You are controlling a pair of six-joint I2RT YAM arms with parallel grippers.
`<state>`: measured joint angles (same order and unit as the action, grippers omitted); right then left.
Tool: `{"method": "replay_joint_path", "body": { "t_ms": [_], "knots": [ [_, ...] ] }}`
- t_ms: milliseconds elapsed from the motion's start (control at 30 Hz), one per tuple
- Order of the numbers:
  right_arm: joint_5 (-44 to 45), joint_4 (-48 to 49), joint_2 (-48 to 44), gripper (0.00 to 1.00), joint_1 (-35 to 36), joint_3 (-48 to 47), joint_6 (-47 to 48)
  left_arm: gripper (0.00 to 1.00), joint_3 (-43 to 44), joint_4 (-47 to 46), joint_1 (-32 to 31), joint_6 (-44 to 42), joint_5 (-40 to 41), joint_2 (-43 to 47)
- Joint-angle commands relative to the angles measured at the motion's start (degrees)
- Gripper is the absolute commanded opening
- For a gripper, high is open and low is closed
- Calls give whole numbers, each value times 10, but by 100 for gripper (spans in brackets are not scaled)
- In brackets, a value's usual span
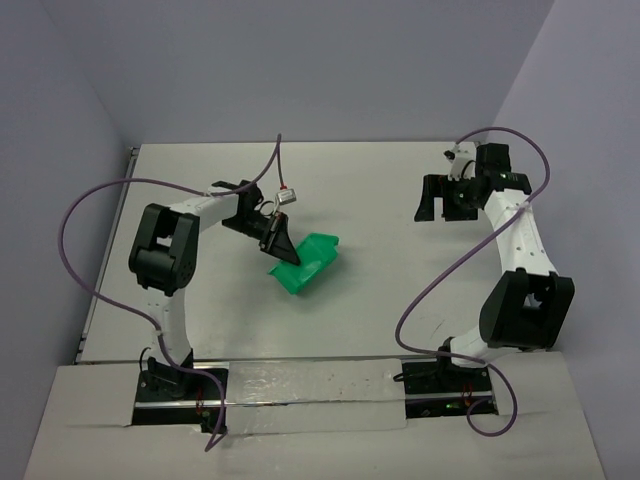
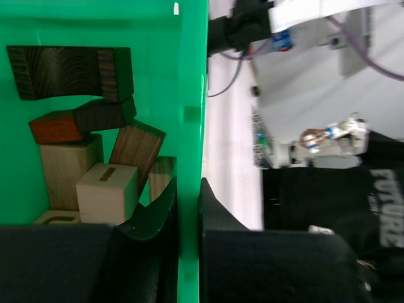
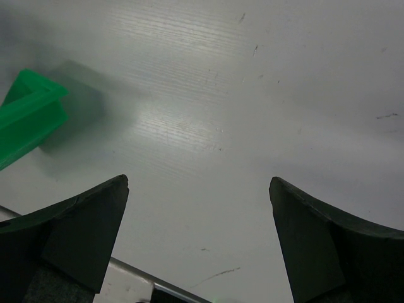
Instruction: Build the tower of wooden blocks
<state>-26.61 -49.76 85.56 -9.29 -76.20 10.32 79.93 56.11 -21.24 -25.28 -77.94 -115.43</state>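
Inside green bin (image 2: 189, 95), loose wooden blocks (image 2: 107, 189) at mixed angles

The bin (image 1: 322, 246) is held tipped above the table (image 1: 380, 300), left of centre and ahead of my left base. My left gripper (image 2: 188, 190) straddles its wall, one finger inside and one outside. The wood blocks (image 2: 95, 161) lie jumbled inside. My right gripper (image 1: 440, 198) hangs well apart, far right.

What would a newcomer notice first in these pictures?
The bright green bin held above mid-table, with the left gripper shut on its wall. Inside it lies a jumble of wooden blocks, tan, reddish and dark, unstacked. The right gripper hangs wide open over bare table, far right.
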Motion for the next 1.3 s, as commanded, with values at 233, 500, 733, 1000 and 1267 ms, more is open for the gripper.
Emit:
{"method": "replay_joint_path", "body": {
  "t_ms": [233, 500, 733, 1000, 1267],
  "knots": [
    [0, -34, -73, 100, -16, 6, 20, 0, 59, 126, 0, -147, -191, -105],
    [-4, -34, -78, 100, -29, 17, 18, 0, 72, 100, 13, -75, -192, -150],
    [-8, -35, -81, 100, -31, 22, 17, 0, 71, 22, 29, 59, -192, -192],
    [-9, -32, -80, 100, -30, 29, 12, 0, 62, -45, 29, 201, -192, -212],
    [-6, -32, -87, 100, -32, 37, 10, 0, 48, -56, 28, 264, -192, -216]
  ]
}}
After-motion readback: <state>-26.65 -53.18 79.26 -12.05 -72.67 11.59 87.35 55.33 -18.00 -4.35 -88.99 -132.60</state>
